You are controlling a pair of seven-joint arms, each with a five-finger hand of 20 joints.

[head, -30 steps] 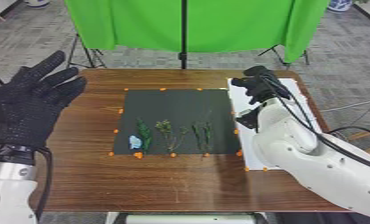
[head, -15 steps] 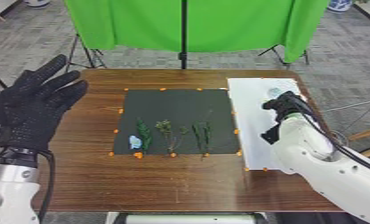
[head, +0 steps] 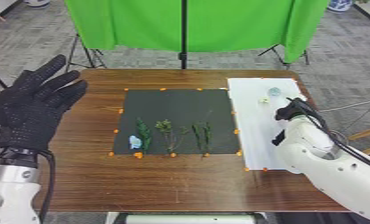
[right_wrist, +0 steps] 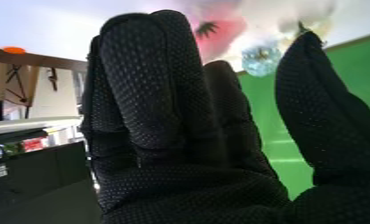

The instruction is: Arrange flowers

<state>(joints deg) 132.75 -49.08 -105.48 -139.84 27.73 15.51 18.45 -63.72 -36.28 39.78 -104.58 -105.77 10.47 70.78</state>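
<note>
Presumably, selection is underway: right hand point(right_wrist: 190, 187) has thumb and fingers apart; next, pinch 1 bloom point(right_wrist: 261, 61) gently.

We have room along the bench's point(head: 164, 185) near edge, mid-span — and over the dark mat's point(head: 177, 104) far half. Stems point(head: 144, 134) block its near half; the right arm point(head: 322, 165) overhangs the bench's right edge.

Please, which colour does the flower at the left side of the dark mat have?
The flower is pale blue; the head view shows it best.
</note>
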